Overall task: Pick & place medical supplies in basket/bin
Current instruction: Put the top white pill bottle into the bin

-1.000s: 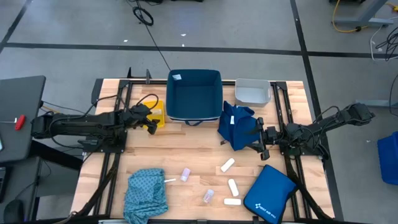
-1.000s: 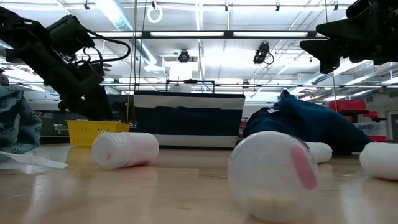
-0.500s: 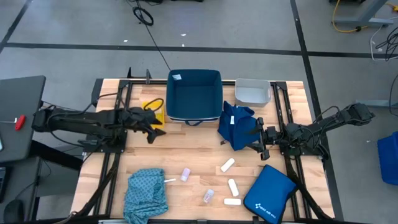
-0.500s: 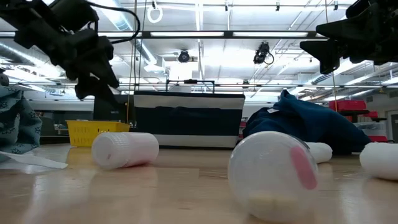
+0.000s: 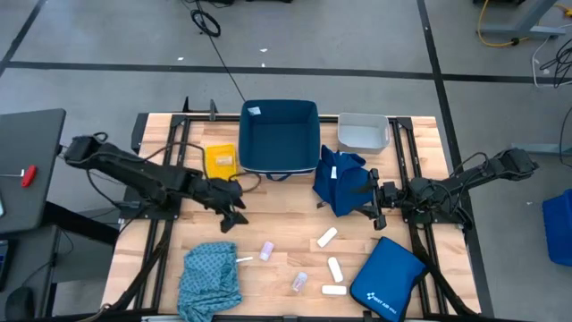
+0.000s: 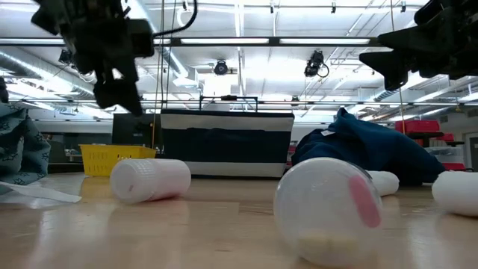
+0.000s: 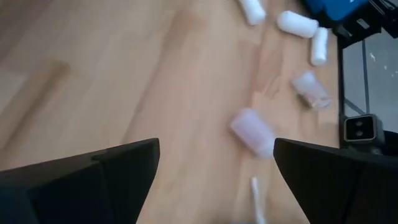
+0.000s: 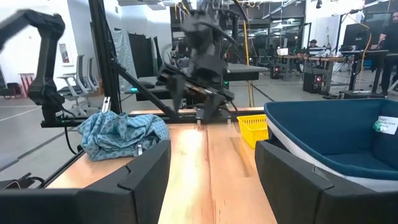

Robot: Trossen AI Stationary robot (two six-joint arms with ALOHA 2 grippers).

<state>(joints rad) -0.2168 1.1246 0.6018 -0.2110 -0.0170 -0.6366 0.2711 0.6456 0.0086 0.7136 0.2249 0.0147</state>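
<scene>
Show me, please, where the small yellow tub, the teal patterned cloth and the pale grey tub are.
small yellow tub point(image 5: 221, 161), high view, on its inside floor.
teal patterned cloth point(image 5: 211, 274), high view, on the middle of the crumpled fabric.
pale grey tub point(image 5: 363, 133), high view, on its inside floor.

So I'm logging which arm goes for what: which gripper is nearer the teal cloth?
Left. The left gripper hovers over bare table just beyond the teal cloth at the table's front-left; the right gripper is far across, beside the dark blue cloth.

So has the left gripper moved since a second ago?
Yes. In the high view the left gripper has left the yellow tub and swung out over bare table, toward the vials.
</scene>
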